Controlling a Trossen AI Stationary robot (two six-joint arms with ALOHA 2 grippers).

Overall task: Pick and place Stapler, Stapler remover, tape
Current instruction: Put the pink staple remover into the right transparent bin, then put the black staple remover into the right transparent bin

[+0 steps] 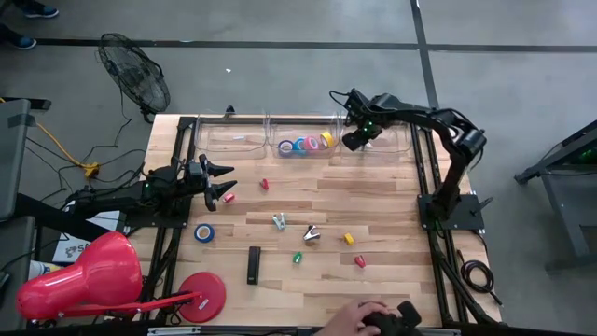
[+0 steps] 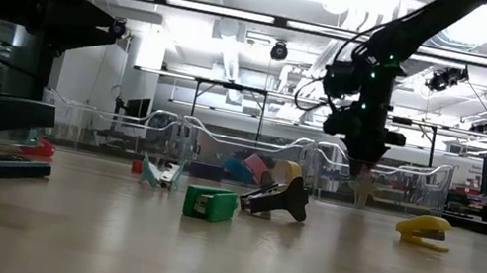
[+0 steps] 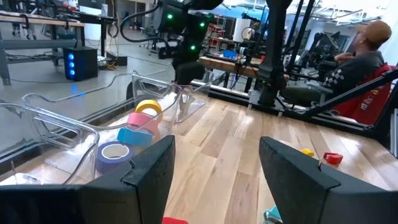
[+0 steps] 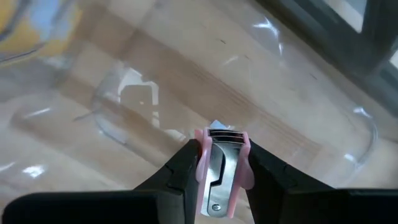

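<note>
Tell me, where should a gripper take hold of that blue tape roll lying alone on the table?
The blue tape roll lies flat with its hole facing up, near the waiting left gripper. Probably best to come straight down from above and pinch its ring wall, one finger inside the hole, one outside.

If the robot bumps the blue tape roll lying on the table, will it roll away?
Probably not. The blue tape roll lies flat on the table, so a nudge would likely slide it. Tipped onto its edge, its round shape could roll. It looks small, so likely light.
</note>
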